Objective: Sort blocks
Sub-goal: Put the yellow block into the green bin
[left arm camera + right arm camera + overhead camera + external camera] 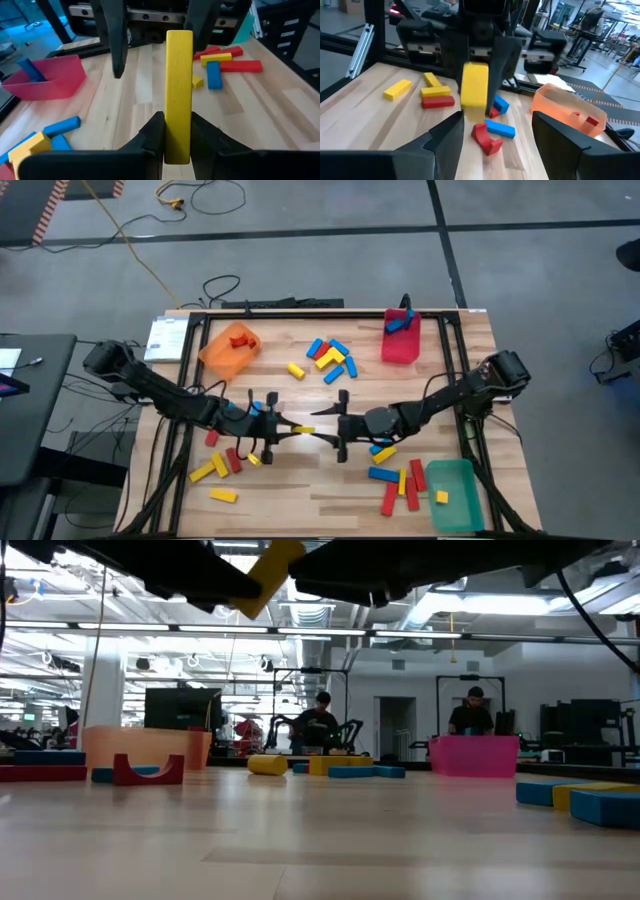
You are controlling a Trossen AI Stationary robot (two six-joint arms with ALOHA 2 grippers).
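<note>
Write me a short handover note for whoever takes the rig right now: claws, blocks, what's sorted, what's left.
Left claw: shut on a yellow block, held above table centre.
Right claw: open, facing it, fingers either side of the block's far end, not gripping.
Done: blue blocks in the pink bin, red ones in the orange bin, one yellow in the green bin.
Left: loose blocks scattered over the table.

Yellow block (pixel 474 90) between spread fingers (pixel 445 137)
</note>
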